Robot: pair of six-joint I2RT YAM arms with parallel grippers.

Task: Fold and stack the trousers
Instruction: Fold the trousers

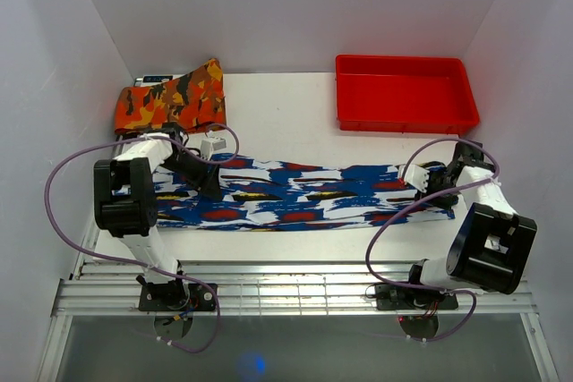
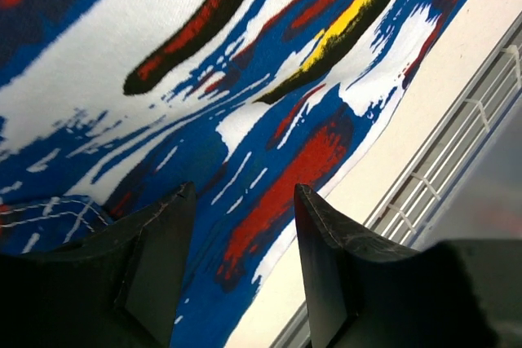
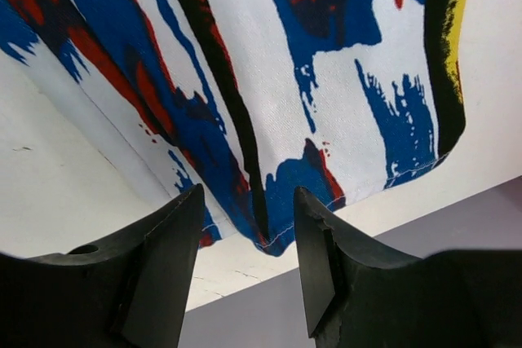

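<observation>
Laid flat as a long strip across mid-table (image 1: 277, 118), from 9 to 3 o'clock: trousers (image 1: 295, 194). At the 9 o'clock end, left gripper (image 2: 243, 193), fingers (image 2: 163, 234) parted over flat cloth, pinching nothing. At the 3 o'clock end, right gripper (image 3: 249, 193), likewise parted above a hem corner, gripping nothing. At 11 o'clock, folded orange cloth (image 1: 170, 103); at 1 o'clock, red tray (image 1: 403, 121).

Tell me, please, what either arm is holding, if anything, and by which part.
Nothing is held: the left gripper and right gripper hang with jaws open over the trousers.
</observation>
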